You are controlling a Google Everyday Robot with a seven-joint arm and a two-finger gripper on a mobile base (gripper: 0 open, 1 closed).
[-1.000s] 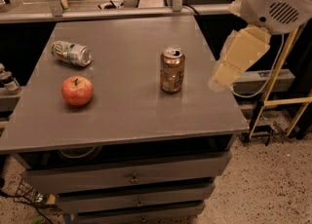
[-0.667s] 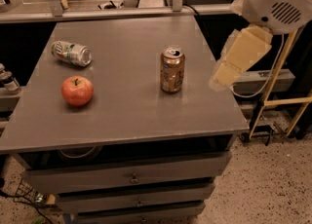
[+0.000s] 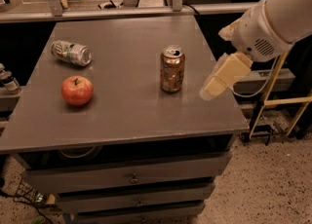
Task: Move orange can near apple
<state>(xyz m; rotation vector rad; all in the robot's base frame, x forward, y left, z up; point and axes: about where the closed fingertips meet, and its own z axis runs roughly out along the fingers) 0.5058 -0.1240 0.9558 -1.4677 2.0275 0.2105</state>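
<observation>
**Gripper Beside the Table's Right Edge, Orange Can Standing Apart From the Apple**

The pale cream two-finger gripper (image 3: 214, 84) hung at the right edge of the table, pointing down and to the left from the bulky white arm (image 3: 273, 21) that entered from the upper right. It held nothing and touched nothing. It was fully open.

Nearest to it, just to its left, the copper-orange metal drink can with a silver top (image 3: 172, 69) stood upright on the right half of the flat grey table top (image 3: 131, 118), with a clear gap between the two.

Well apart from that can, on the left half of the surface, sat the round red apple with a short dark stem (image 3: 76, 90), stem up. Behind the apple, near the far left corner, a green-and-white silver can (image 3: 71, 53) lay on its side, dented, and not touching the fruit.

Below the top, grey drawers with small metal pulls (image 3: 132, 179) faced the camera. Speckled flooring (image 3: 273, 184) spread out to the right.
</observation>
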